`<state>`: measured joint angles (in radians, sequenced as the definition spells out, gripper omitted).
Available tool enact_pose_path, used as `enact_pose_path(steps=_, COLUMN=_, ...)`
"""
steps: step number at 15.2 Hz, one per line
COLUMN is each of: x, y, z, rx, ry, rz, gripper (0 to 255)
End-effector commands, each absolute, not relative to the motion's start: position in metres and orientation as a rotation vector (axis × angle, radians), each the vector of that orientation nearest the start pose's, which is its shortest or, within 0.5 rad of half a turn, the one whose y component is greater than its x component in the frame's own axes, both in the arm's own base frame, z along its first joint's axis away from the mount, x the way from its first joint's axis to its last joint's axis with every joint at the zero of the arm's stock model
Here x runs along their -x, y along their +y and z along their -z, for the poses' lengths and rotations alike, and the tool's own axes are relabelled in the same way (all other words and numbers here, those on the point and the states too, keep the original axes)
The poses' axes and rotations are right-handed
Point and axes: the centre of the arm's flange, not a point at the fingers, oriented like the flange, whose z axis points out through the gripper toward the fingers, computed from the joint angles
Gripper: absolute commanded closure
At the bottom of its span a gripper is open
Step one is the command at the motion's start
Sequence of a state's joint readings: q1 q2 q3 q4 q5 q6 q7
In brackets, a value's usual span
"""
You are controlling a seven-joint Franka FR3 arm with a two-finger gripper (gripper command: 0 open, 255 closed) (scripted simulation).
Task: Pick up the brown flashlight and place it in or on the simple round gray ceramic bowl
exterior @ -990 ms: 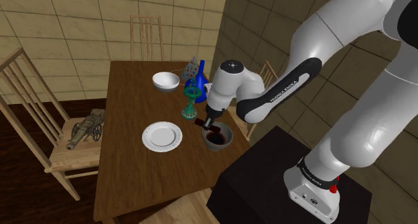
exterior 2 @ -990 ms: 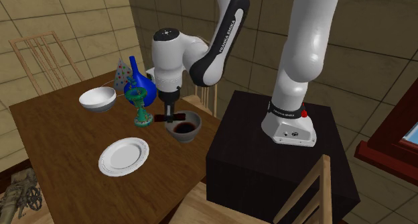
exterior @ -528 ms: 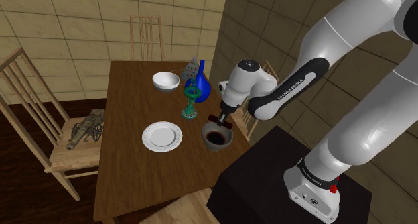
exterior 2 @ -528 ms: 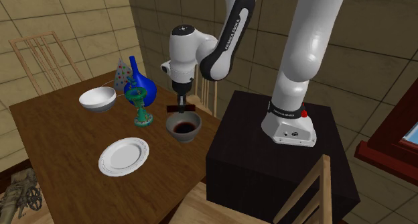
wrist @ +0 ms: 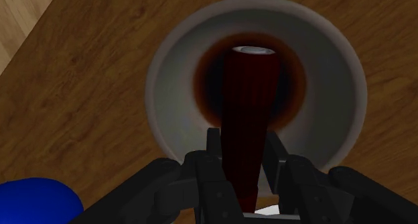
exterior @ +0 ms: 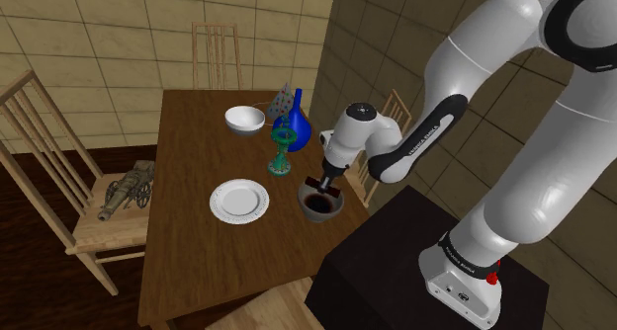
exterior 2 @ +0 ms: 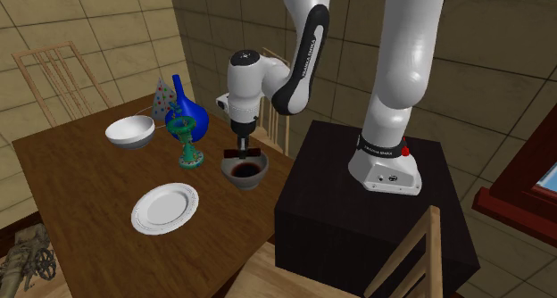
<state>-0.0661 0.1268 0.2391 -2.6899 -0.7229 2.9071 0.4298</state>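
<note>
The end effector (wrist: 244, 155) is clamped on the brown flashlight (wrist: 249, 108), its fingers pinching the narrower barrel while the pale lens end hangs over the dark middle of the grey bowl (wrist: 167, 88); the flashlight is thus held in the air above the bowl, not yet resting in it. In the shoulder view the bowl stands on the wooden counter (exterior: 198, 249) at about 3 o'clock from the white plate (exterior: 239, 200), with a green candlestick (exterior: 283, 150) at roughly 10 o'clock from it. The flashlight looks stiff, smooth and fairly light; a tapered barrel can slide or swivel between flat pads, so the mid-barrel hold seems right, and a low release would probably spare the bowl a knock. Against a second ago, the end effector has moved from the bowl's 9 o'clock rim to over its centre; since half a second ago it sits slightly lower; bowl, plate and candlestick have stayed put.
</note>
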Motion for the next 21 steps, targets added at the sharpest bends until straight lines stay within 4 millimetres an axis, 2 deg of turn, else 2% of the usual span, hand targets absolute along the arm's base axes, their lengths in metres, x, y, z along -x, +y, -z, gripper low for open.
enact_pose_path(steps=1, x=-0.392, y=0.112, z=-0.186, rx=3.187, ry=-0.708, rz=0.236, gripper=255)
enact_pose_path(steps=3, x=-0.392, y=0.112, z=-0.175, rx=3.187, ry=-0.708, rz=0.236, gripper=255)
enact_pose_path(steps=10, x=-0.392, y=0.112, z=-0.175, rx=3.187, ry=-0.708, rz=0.236, gripper=255)
enact_pose_path(steps=11, x=-0.392, y=0.112, z=-0.175, rx=3.187, ry=-0.708, rz=0.236, gripper=0)
enact_pose_path(steps=16, x=-0.392, y=0.112, z=-0.175, rx=3.187, ry=-0.708, rz=0.236, gripper=0)
enact_pose_path(steps=20, x=-0.384, y=0.117, z=-0.224, rx=3.187, ry=-0.708, rz=0.236, gripper=0)
enact_pose_path(steps=21, x=-0.384, y=0.117, z=-0.224, rx=3.187, ry=-0.708, rz=0.236, gripper=0)
